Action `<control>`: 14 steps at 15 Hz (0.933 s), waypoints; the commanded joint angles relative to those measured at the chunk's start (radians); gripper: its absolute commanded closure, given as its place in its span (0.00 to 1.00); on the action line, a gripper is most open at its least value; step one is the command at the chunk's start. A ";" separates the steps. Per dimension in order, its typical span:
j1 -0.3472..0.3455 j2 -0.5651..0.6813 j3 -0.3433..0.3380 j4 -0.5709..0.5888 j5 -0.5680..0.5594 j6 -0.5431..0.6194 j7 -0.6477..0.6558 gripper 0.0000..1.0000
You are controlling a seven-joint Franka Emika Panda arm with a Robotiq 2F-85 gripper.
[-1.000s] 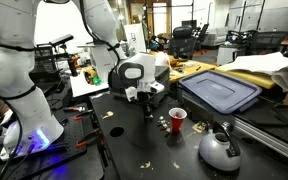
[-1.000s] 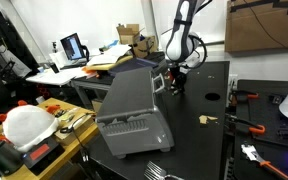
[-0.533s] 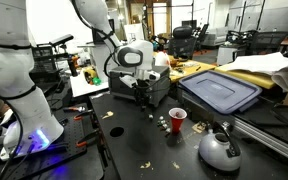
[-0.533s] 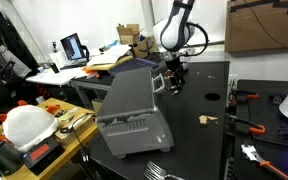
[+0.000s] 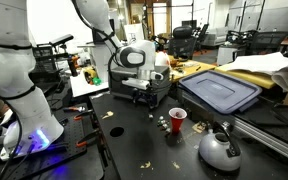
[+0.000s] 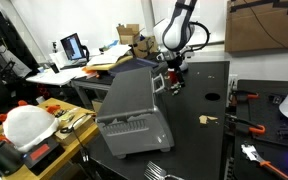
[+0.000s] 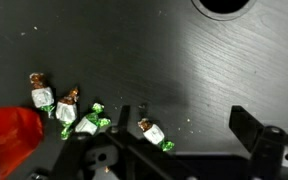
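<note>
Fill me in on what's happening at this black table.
A robot arm's end effector hovers above the black table with its jaws open and nothing in them. In the wrist view, a few wrapped candies lie in a loose row on the table just below it, next to a red cup. None of the candies touches the fingers.
</note>
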State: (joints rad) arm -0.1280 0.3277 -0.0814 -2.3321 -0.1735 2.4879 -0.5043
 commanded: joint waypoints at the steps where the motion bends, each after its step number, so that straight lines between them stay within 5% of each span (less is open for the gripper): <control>1: -0.040 0.026 0.013 0.026 -0.064 -0.004 -0.127 0.00; 14: -0.048 0.059 0.010 0.029 -0.092 0.021 -0.185 0.00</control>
State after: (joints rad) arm -0.1666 0.3720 -0.0813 -2.3104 -0.2580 2.4890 -0.6801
